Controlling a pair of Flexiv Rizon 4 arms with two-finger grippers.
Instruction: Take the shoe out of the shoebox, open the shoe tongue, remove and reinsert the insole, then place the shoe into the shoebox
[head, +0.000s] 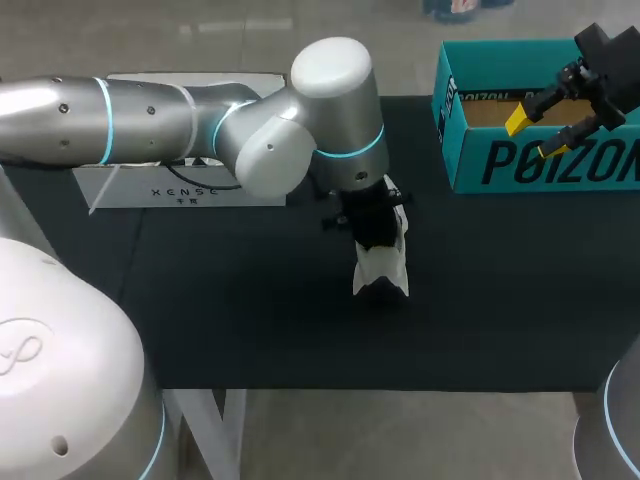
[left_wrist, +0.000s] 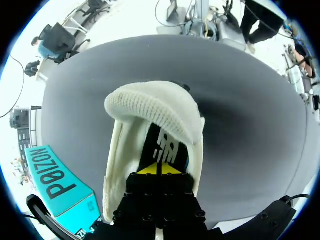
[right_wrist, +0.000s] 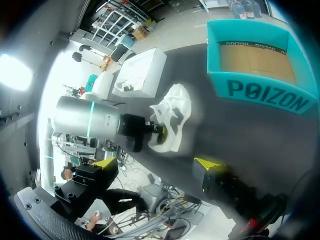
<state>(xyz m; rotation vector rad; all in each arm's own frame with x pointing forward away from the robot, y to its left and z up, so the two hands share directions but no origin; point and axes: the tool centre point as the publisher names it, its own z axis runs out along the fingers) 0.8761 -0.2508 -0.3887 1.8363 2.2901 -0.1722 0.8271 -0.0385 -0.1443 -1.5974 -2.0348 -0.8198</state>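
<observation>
**Shoe out on the counter, left gripper down in its opening**

Black counter (head: 250, 320). The left arm (head: 150, 115) comes in from the left and reaches to the middle. An open teal shoebox (head: 540, 165) sits at the far right and a white box (head: 180, 190) at the far left.

The white shoe (head: 382, 265) is mid-counter under the left arm's wrist, outside the shoebox and well apart from it. Its long axis runs near-to-far, slightly angled. The rounded knit heel lies ahead of the left gripper (left_wrist: 160, 169) and points toward the near edge, away from the shoebox.

The left gripper's yellow tips are pressed together inside the shoe's opening, just over the dark insole (left_wrist: 165, 145). Can't tell if they pinch anything.

The right gripper (head: 537, 135) hangs over the shoebox with its fingers spread, holding nothing.
</observation>
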